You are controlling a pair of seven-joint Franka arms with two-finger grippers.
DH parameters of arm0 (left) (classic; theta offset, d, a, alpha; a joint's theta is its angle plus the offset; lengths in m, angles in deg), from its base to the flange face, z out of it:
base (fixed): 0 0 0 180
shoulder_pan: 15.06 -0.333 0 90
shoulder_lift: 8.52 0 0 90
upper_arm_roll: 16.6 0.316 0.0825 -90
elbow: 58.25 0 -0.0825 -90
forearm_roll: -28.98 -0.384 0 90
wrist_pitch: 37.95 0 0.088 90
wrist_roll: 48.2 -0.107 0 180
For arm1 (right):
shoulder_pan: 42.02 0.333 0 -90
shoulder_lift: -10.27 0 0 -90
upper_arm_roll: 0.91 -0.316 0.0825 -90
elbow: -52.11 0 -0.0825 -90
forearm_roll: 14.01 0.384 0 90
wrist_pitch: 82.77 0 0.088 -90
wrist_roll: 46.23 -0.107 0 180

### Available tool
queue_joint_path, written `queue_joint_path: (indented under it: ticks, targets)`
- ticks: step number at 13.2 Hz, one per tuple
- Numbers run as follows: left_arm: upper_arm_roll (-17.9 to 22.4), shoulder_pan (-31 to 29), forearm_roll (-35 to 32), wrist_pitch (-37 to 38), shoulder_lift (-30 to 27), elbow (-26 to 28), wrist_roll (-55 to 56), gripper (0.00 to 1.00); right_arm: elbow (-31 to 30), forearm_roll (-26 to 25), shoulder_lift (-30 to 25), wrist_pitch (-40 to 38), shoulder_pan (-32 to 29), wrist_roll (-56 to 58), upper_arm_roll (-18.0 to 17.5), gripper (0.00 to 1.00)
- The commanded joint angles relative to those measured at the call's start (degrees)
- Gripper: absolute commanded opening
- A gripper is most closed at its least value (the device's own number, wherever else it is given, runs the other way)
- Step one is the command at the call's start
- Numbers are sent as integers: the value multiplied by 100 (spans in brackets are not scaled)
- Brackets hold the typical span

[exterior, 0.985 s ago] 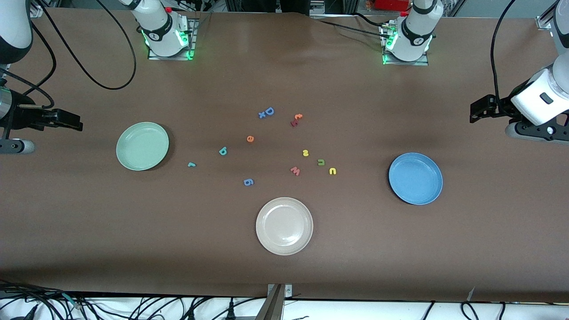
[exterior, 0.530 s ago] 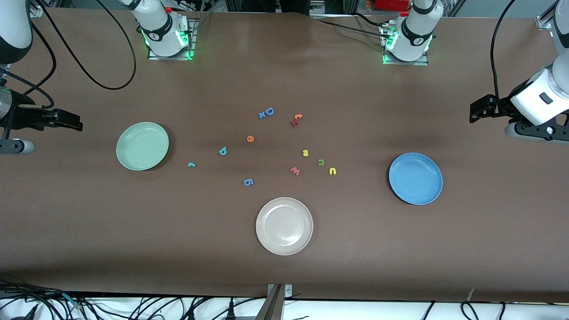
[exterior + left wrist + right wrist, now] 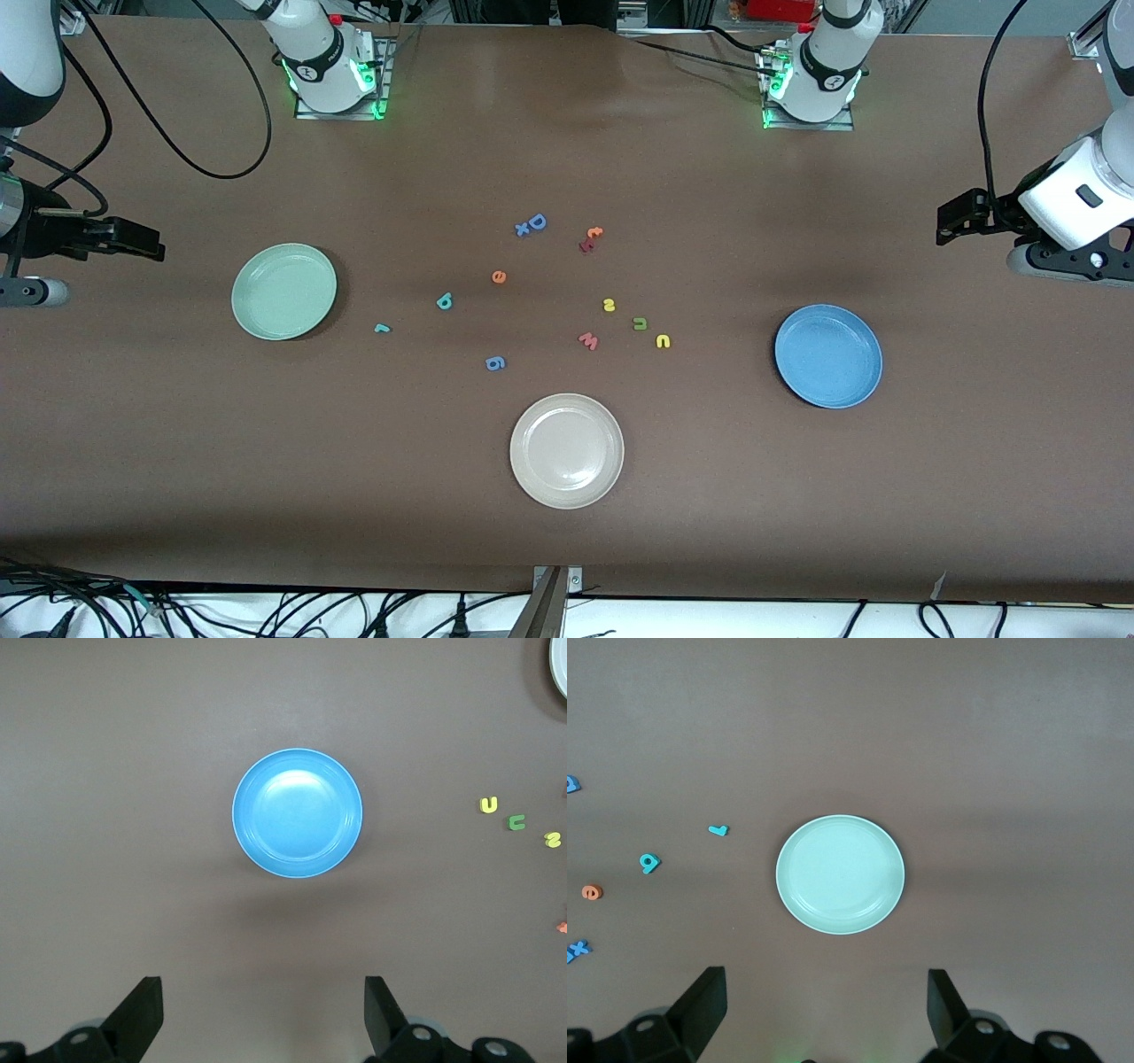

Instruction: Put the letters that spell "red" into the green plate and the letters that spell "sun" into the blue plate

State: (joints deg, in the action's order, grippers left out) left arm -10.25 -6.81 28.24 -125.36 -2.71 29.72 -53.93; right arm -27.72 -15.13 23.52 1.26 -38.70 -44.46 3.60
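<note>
Both plates bare (green plate [image 3: 840, 874] under wide-open, empty right gripper [image 3: 819, 1010]; blue plate [image 3: 298, 812] under likewise left gripper [image 3: 263, 1014])

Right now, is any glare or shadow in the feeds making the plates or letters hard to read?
Front view: soft sheen inside the beige-white plate, green plate casts a small shadow, letters stay legible. Left wrist view: mild highlight on the blue plate, faint shadow beside it. Right wrist view: even light, no glare.
</note>
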Motion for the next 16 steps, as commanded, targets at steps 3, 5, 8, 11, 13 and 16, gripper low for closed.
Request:
queue_joint_path:
  ticks: [3,5,8,11,13,16]
  targets:
    - [-2,-42,110,101,17,-97,-16,100,-42,-29,-33,34,-32,-72,-38,100]
    - [-2,-42,110,101,17,-88,-16,100,-42,-29,-33,34,-32,-72,-38,100]
    - [-2,-33,84,101,26,-97,-7,100,-42,-29,-33,34,-32,-72,-47,100]
    - [6,-33,101,92,43,-97,-7,100,-42,-29,-33,34,-41,-72,-47,100]
    - [-2,-42,110,92,43,-97,36,100,-50,-29,-33,34,-41,-72,-38,100]
    - [-2,-16,110,92,43,-97,414,100,-51,-29,-33,34,-41,-72,-38,100]
